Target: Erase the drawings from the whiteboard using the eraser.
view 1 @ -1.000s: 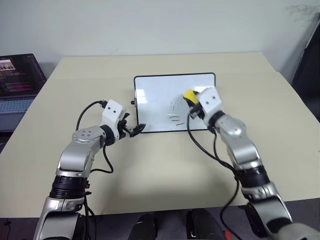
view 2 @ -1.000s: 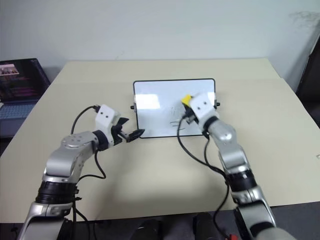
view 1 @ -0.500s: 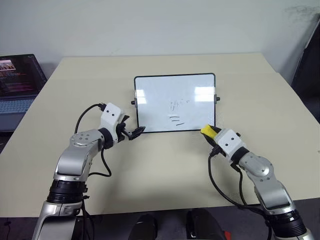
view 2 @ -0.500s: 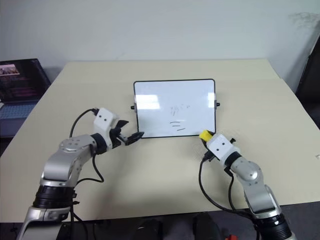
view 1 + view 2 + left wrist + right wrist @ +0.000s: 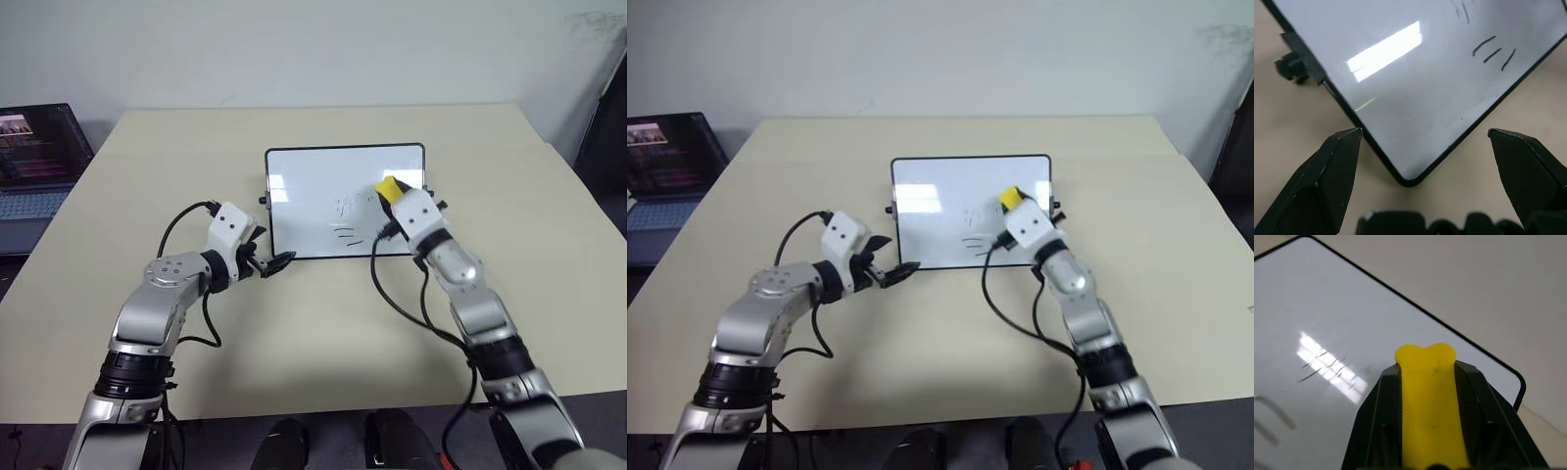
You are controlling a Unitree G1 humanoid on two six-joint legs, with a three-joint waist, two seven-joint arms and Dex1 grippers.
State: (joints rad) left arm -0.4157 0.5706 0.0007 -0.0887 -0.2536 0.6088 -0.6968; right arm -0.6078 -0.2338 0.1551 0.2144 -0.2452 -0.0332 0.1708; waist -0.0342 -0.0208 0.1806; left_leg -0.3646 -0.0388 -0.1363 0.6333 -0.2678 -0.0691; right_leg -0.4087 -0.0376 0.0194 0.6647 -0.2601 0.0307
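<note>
R gripper (image 5: pixel 390 192): I've got it clamped on the eraser (image 5: pixel 389 187), both black fingers tight against the block's sides, seen clearly in R wrist view.
Eraser: yellow block sticks out past the fingertips, over the R part of the whiteboard (image 5: pixel 323 166), near its R edge. Can't tell if it's touching the surface.
L gripper (image 5: pixel 277 262): fingers apart, nothing between them. L wrist view has 1 finger (image 5: pixel 1327 176) on each side of the board's near-L rounded corner, tips close to the frame; can't tell whether they touch it.
Whiteboard: stands propped at a tilt on the table (image 5: pixel 323 323), black frame, rounded corners, small black knob (image 5: pixel 1289 66) on its L side, another at the R side by my R wrist. Ceiling light glare on the gloss.
Drawings (image 5: pixel 345 231): 3 short parallel lines low on the board, centre-R, plus faint squiggles (image 5: pixel 346 204) just above them, beside the eraser on its L. Both sets unerased.
Cables: black lead loops off each wrist onto the table, R one (image 5: pixel 392 294) trails back toward the robot, L one (image 5: pixel 181 220) arcs over the forearm.
Table: beige, board sits mid-table toward the far side.
Laptop (image 5: pixel 34 162): open, screen lit, off the table's far-L edge, well apart from the board.
</note>
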